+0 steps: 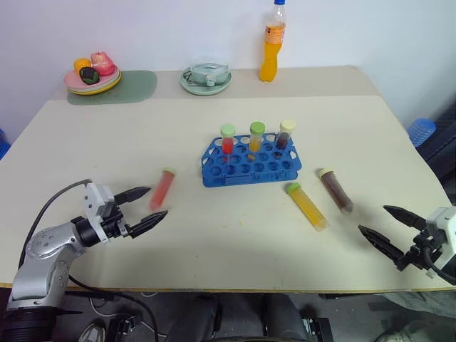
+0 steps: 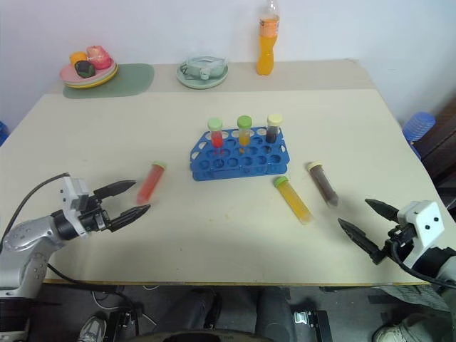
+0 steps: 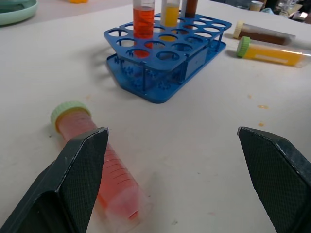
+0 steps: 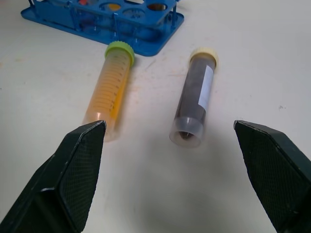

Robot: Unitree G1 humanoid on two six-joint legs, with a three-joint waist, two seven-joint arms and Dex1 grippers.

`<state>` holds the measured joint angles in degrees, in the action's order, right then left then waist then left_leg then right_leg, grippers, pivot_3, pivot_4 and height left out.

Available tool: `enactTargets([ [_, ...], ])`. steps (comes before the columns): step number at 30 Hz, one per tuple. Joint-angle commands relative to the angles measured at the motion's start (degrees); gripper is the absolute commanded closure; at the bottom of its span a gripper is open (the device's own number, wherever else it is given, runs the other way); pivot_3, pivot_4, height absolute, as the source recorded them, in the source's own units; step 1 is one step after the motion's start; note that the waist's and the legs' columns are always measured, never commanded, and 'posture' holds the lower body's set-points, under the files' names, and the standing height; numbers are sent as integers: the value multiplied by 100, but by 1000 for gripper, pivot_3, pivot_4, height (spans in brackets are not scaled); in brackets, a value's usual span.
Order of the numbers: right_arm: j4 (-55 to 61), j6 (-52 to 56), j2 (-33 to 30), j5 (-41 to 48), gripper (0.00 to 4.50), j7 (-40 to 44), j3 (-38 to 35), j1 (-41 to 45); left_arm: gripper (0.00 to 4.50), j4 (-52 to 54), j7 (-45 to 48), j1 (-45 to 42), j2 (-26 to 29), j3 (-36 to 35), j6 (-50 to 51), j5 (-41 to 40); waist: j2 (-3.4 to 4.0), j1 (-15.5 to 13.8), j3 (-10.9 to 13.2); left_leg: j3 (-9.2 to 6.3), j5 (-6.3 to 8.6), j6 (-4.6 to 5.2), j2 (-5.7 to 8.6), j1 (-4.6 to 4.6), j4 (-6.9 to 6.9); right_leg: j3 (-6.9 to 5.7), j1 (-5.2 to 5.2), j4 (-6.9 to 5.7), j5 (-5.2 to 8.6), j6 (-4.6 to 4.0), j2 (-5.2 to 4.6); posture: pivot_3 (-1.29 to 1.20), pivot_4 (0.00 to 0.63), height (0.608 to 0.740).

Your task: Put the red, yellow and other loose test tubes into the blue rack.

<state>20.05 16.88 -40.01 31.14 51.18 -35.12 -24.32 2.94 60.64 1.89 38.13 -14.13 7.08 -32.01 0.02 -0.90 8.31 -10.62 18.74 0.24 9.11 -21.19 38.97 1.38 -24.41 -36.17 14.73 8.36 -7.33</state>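
Blue rack sitting mid-frame on the pale desk in the head views, three capped tubes standing upright along its far row: a red one, an orange-yellow one, a dark one.

Three loose tubes lying flat on the desk. Red tube lying left of the rack, green cap toward the far side. Yellow tube and dark brown tube lying lower right of the rack, side by side but apart.

Left gripper hovering at lower left of the head view, jaws released and spread wide, holding nothing; the red tube is lying just beyond its fingertips, not touching. Right gripper hovering at lower right, jaws likewise spread and empty, the brown tube just ahead of it and clear of contact.

Head views are showing the far edge of the desk: a plate of toy food at upper left, a pale green dish at upper centre, an orange drink bottle beside it.

Left wrist view is showing graduation marks on the red tube, which lies close by one finger. Right wrist view is showing the yellow tube's scale and a white label on the brown tube, both lying between the spread fingers, with the rack's near corner beyond.
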Motion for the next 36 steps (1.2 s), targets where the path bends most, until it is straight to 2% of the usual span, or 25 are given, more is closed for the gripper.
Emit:
enactTargets([
  [1,240,12,-40,67,156,-70,-122,26,147,201,-40,22,58,-167,6,-38,0,-4,0,0,0,0,0,0,0,0,0,0,0,0,0,0,150,740],
  [10,113,-175,68,-123,156,-350,237,587,147,288,64,-122,10,-107,70,-131,0,3,0,0,0,-1,-1,0,-2,0,-1,0,0,0,1,0,150,740],
  [15,288,151,21,-127,156,-741,431,939,147,278,253,-333,-30,6,-69,-83,0,-11,0,0,0,0,0,0,0,-1,1,0,0,0,0,0,150,740],
  [19,618,1064,-246,-362,156,-1492,635,1312,147,258,620,-539,18,253,-230,40,3,2,2,0,0,-1,0,-1,-1,-1,-3,0,0,0,-1,0,150,740],
  [24,451,3327,-779,103,156,-2209,1036,2648,147,329,837,-888,14,617,-157,88,8,14,5,1,-1,-1,-2,-5,2,0,-5,0,0,0,-2,0,150,740],
  [28,-253,4756,-1377,25,156,-2268,1834,3923,147,309,945,-1242,-10,899,-62,131,9,-3,7,3,0,0,-2,-11,3,-2,-8,3,0,-1,-13,0,150,740],
  [36,-1713,6384,-1426,-106,156,-2164,3080,5897,147,390,998,-1426,-29,1135,159,104,10,21,11,3,1,3,1,-22,-1,-10,-19,6,0,0,-23,0,150,740],
])
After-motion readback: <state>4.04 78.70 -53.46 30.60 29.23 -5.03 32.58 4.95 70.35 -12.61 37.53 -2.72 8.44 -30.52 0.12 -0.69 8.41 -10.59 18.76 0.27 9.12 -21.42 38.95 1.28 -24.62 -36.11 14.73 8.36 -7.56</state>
